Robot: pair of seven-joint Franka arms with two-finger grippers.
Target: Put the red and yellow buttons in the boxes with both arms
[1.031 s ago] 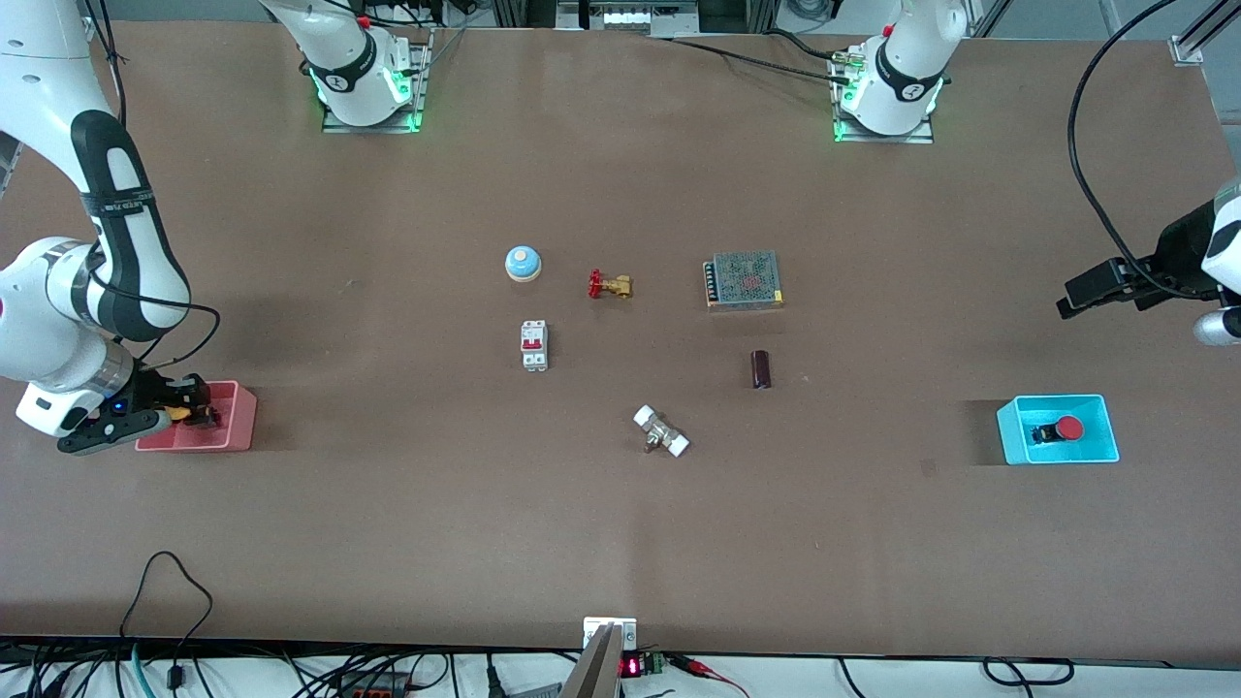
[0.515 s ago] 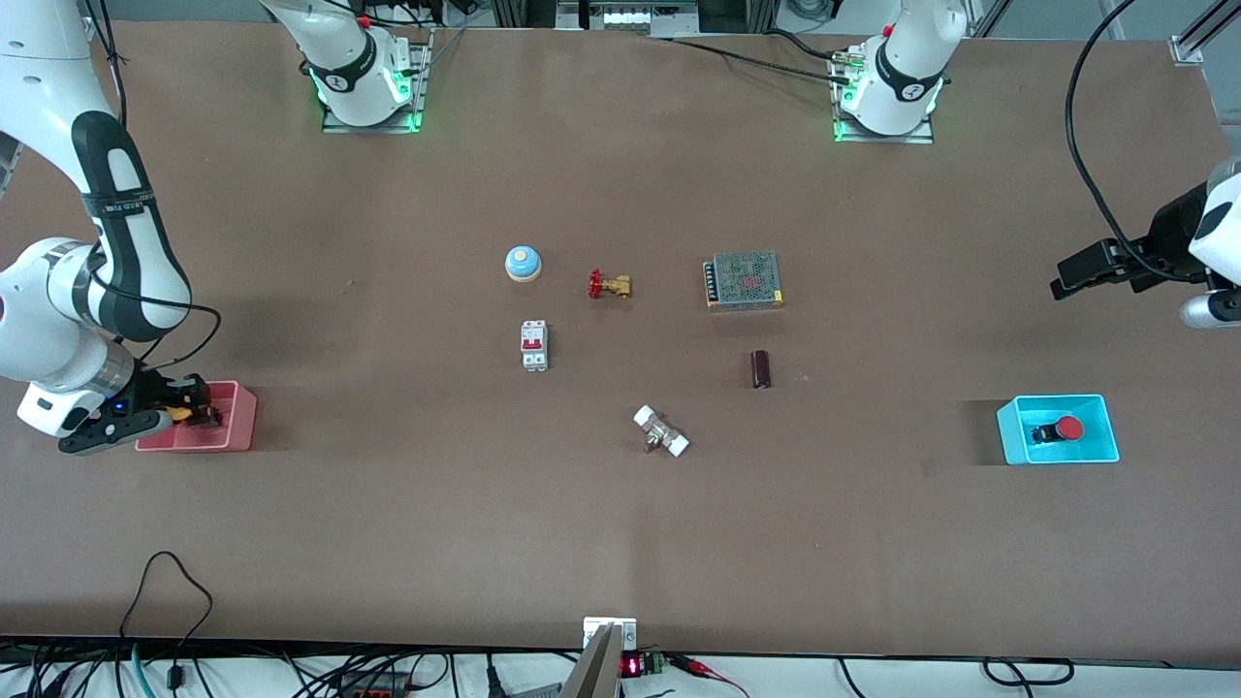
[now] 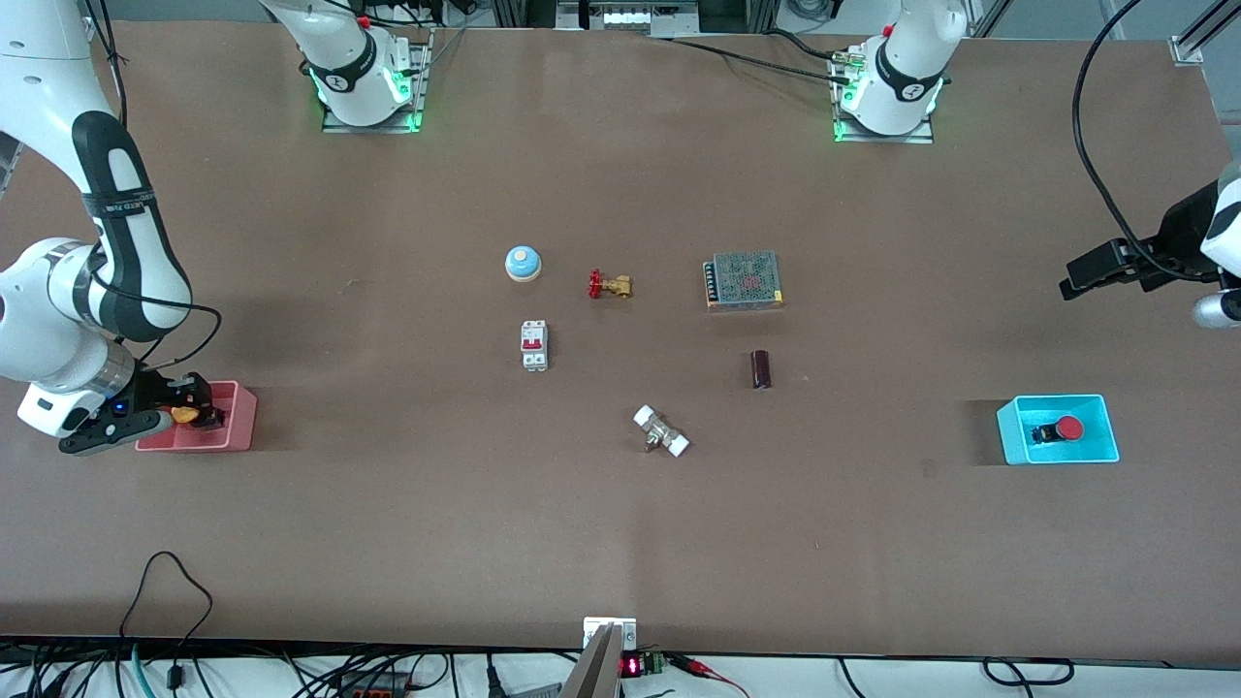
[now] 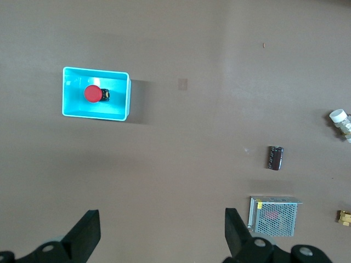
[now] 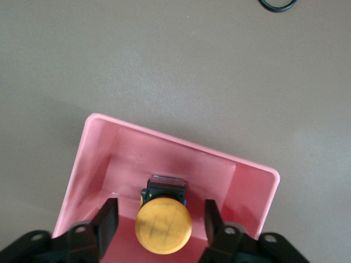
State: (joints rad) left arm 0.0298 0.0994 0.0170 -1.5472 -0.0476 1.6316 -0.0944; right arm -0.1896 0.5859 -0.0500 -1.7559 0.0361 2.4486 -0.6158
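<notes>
The right tool (image 5: 159, 219) sits down in the pink box (image 3: 238, 427) at the right arm's end of the table (image 3: 620, 543). A second ago its fingers were pinched on the yellow button (image 5: 163, 224); now they stand apart on either side of the cap with a visible gap, so the button has been let go and lies between them on the box floor. In the right wrist view its black base points away from the tool toward the box's inner wall.

The left tool (image 3: 1086, 281) hangs spread wide and empty over bare table at the left arm's end, having drifted slightly over the last second. The cyan box (image 4: 96, 101) lies well apart from it, with the red button (image 4: 92, 93) already inside.

With both buttons lying in boxes, the placing looks essentially finished; what remains is probably for the right tool to lift clear without catching the cap.

Both boxes are smooth, glossy moulded plastic with thin walls, rounded corners and sides sloping inward to the floor. The button caps are round, shallow matt discs on small blocky black bases. The table is a flat, dull brown sheet with faint scuffs. The tools' fingers are hard black blocks.
</notes>
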